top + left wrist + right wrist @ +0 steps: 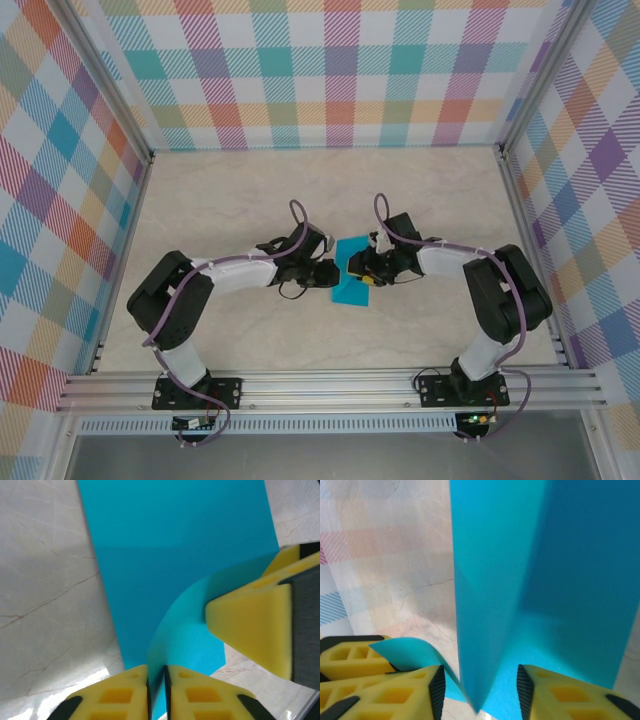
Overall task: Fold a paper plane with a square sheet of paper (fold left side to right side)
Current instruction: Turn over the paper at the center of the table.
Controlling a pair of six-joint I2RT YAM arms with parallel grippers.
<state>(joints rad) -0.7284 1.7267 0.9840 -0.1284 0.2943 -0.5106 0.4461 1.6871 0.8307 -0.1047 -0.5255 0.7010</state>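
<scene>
The square sheet of paper (pixel 352 282) is teal-blue and lies on the marble table between my two grippers, with one side lifted and curling over. It has no paper plane shape. My left gripper (pixel 156 692) is shut on the raised edge of the sheet (pixel 175 555), and the thin paper runs up between its yellow fingers. My right gripper (pixel 479 692) faces it from the other side. Its jaws stand apart around a standing flap of the sheet (pixel 490 595), with gaps on both sides. In the top view, the left gripper (pixel 333 272) and right gripper (pixel 366 272) nearly meet.
The right gripper's yellow finger (pixel 250 630) sits close in front of the left gripper. The left gripper's finger (pixel 350 660) shows beside the right one. Bare marble table (pixel 250 200) surrounds the paper, and checked walls (pixel 320 70) close off the back and sides.
</scene>
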